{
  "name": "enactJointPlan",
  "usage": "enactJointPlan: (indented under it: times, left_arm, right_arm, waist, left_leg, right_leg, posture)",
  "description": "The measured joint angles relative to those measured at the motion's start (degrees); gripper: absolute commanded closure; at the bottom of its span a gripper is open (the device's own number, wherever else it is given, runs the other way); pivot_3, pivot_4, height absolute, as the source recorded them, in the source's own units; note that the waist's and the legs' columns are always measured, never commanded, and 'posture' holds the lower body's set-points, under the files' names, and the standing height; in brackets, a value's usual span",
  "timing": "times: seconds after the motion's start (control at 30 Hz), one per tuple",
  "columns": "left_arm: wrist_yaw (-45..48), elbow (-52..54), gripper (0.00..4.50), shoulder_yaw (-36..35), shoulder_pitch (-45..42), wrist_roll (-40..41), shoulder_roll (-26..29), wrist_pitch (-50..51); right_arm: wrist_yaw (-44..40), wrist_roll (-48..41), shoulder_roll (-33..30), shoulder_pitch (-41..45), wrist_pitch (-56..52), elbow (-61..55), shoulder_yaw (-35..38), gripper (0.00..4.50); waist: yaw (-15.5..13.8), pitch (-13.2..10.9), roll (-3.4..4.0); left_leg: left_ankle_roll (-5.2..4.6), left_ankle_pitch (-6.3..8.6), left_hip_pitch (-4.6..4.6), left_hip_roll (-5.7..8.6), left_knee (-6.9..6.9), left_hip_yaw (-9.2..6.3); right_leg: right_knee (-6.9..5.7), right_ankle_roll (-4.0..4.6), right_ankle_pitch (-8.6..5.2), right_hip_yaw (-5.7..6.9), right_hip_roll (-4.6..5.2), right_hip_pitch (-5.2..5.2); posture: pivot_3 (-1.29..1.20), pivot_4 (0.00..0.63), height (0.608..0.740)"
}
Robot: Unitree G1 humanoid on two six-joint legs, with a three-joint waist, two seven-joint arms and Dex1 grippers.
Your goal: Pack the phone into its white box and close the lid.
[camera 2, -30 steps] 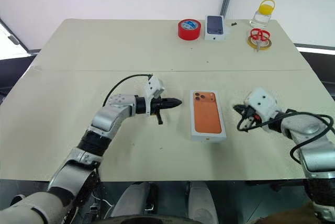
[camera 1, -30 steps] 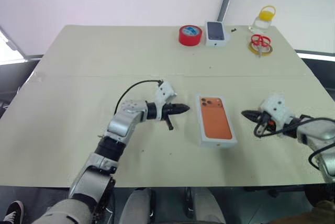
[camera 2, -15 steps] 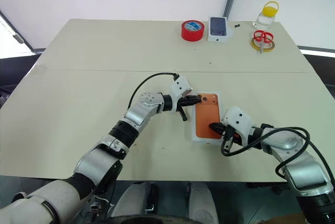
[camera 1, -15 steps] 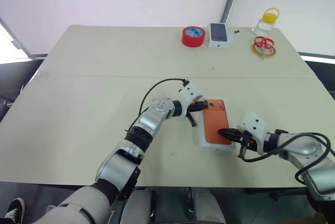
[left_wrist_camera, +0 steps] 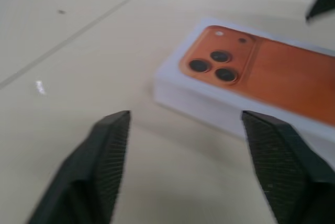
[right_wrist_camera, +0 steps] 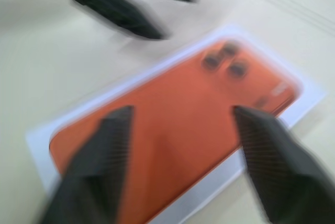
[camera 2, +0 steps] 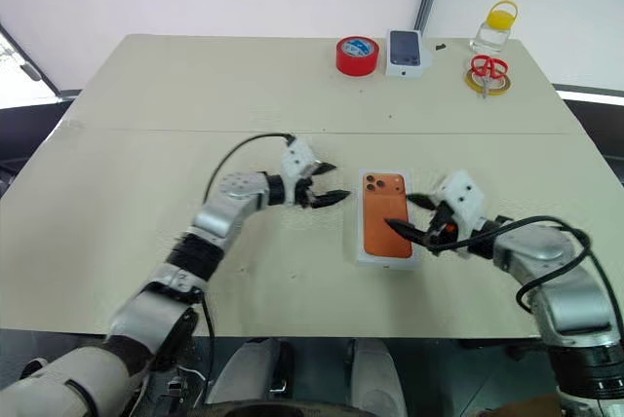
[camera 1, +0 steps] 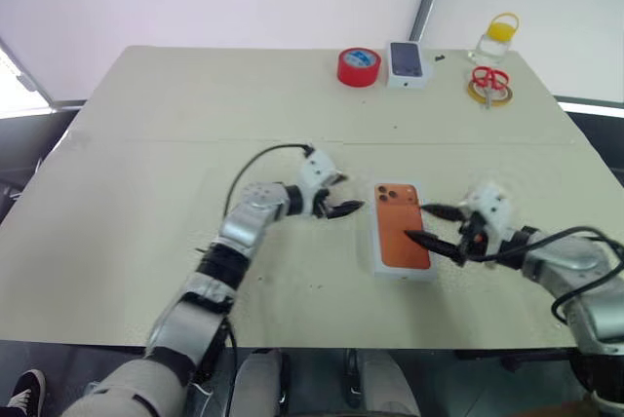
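Observation:
The lid [camera 1: 394,244], a white shell printed with an orange phone picture, lies face up in the middle of the table, also seen in the left wrist view [left_wrist_camera: 272,77] and the right wrist view [right_wrist_camera: 178,130]. The phone and its white box are hidden. My left gripper [camera 1: 343,196] is open just left of the lid's camera corner, not touching it. My right gripper [camera 1: 421,222] is open at the lid's right edge, one finger reaching over the orange print. Nothing is between either pair of fingers.
At the table's far edge stand a red tape roll [camera 1: 357,66], a small white box with a dark phone picture [camera 1: 408,63], red scissors on a yellow ring [camera 1: 486,82] and a jar with a yellow cap [camera 1: 495,37].
Both grippers were shut and pressed against the lid half a second ago. Now both have opened, the left drawn back to the left, the right pulled slightly right.

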State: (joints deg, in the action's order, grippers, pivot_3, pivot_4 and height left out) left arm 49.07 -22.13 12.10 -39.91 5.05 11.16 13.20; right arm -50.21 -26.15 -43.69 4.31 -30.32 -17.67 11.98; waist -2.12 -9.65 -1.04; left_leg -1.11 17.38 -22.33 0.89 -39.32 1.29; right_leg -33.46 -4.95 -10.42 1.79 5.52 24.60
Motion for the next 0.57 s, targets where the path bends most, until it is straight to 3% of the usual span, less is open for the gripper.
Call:
enactJointPlan:
  times: [0.23,0.4,0.57]
  left_arm:
    - [6.3,20.6,0.0,-7.9,7.6,12.4,12.1,15.9]
    - [7.1,23.0,0.0,-13.9,15.3,15.2,20.2,18.7]
    - [6.6,24.4,0.0,-16.3,24.4,16.2,22.8,18.6]
  right_arm:
    - [-2.1,-1.7,-1.7,1.1,0.4,2.8,2.8,0.02]
    - [-6.8,-2.3,-4.5,-2.7,2.7,6.5,6.2,0.02]
    - [-9.6,-1.0,-6.3,-5.4,7.0,14.2,9.2,0.02]
  waist:
    - [0.1,0.0,0.03]
    - [-0.1,0.0,0.04]
    - [0.0,0.0,0.04]
  left_leg:
    - [0.0,0.0,0.02,0.05,0.0,0.03]
    - [0.01,0.0,0.04,0.03,0.0,0.02]
    - [0.01,0.0,0.06,0.04,0.0,0.08]
  right_leg:
    - [0.03,0.03,-0.02,-0.05,0.04,-0.05]
    - [0.01,0.04,-0.03,-0.04,0.01,-0.06]
    - [0.04,0.04,-0.03,-0.07,0.04,-0.09]
  posture:
    - [0.0,0.15,0.74]
    - [0.0,0.15,0.74]
    - [0.0,0.15,0.74]
